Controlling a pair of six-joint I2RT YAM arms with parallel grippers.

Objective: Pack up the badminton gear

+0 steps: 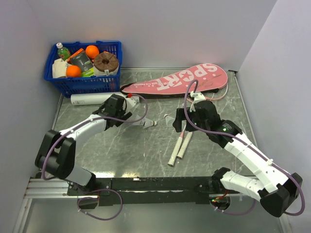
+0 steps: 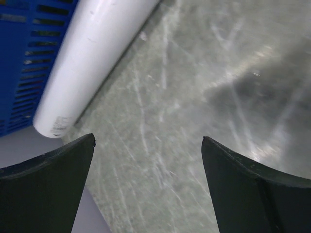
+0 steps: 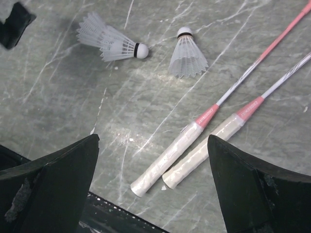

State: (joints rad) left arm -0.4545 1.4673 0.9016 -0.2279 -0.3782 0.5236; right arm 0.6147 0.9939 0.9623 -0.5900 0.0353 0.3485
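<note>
High rear overview, close downward wrist views, right shares rackets [image 3: 170, 156]

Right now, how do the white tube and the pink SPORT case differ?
Colour: the white tube is plain; the pink case has a black edge and SPORT lettering.
Shape: the white tube is a round cylinder; the pink case is flat and racket-shaped.
Place: the white tube lies beside the blue basket; the pink case lies further right.
Shared: both lie at the far side of the table.
</note>
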